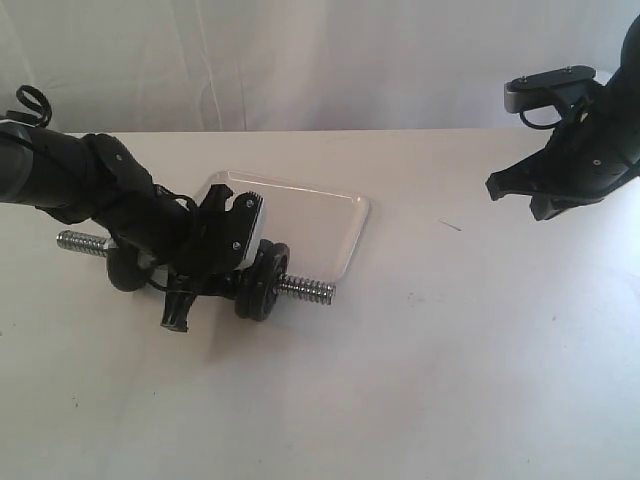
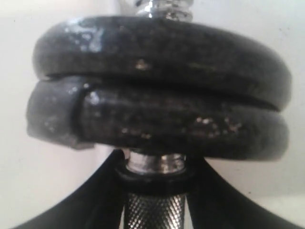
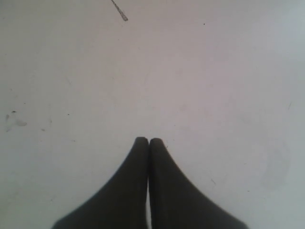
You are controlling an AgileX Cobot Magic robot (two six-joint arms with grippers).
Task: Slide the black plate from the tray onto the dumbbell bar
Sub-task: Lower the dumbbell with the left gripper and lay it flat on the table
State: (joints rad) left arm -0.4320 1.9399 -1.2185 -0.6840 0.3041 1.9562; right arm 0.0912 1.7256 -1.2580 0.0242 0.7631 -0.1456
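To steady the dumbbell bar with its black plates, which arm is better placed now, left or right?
Left. The left gripper appears to hold the dumbbell bar right beside the black plates. The right gripper is shut and hangs over the table, far from the bar and the tray.

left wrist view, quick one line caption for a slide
Two black plates stacked on the dumbbell bar, left gripper clamped around its knurled grip.

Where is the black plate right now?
Exterior view, left of centre: black plate on the dumbbell bar, beside the left tool, in front of the tray.
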